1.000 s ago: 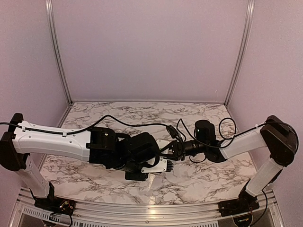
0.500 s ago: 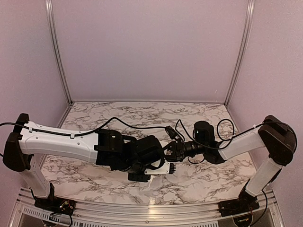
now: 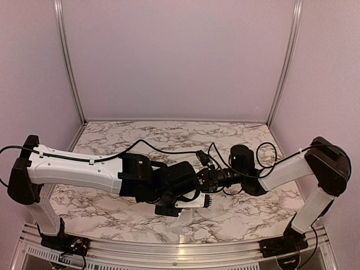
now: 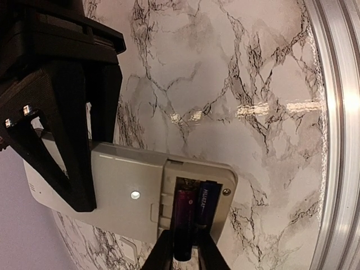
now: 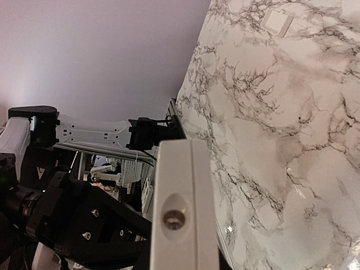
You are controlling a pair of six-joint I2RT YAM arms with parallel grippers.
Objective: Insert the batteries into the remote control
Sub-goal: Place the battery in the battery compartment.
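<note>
- We have the remote control [image 4: 129,180] held above the table [image 4: 236,73], its plain back facing the left wrist camera; the right claw [image 4: 81,174] is clamped across the end away from the open compartment [image 4: 190,183]
- The seated battery [image 4: 206,202] lies in one slot; the other battery [image 4: 183,219] lies just beside it, touching, with its lower end sticking out past the remote's edge and the left claw [image 4: 184,239] opening around that end
- We judge the step in hand to be pressing this second cell home
- We push along the cell's own axis first, against the contact at the far wall, then tip the free end down into the slot
- We hold the right claw rigid so the remote does not swing away under the push
- We cannot read the polarity marks here, so we check the cell's direction against its neighbour before we commit
- We part the left fingers while the cell still sticks out, and only slightly, so they do not drag either cell out
- The small white plate [image 5: 277,21] on the table is probably the cover; we leave it alone for now
</note>
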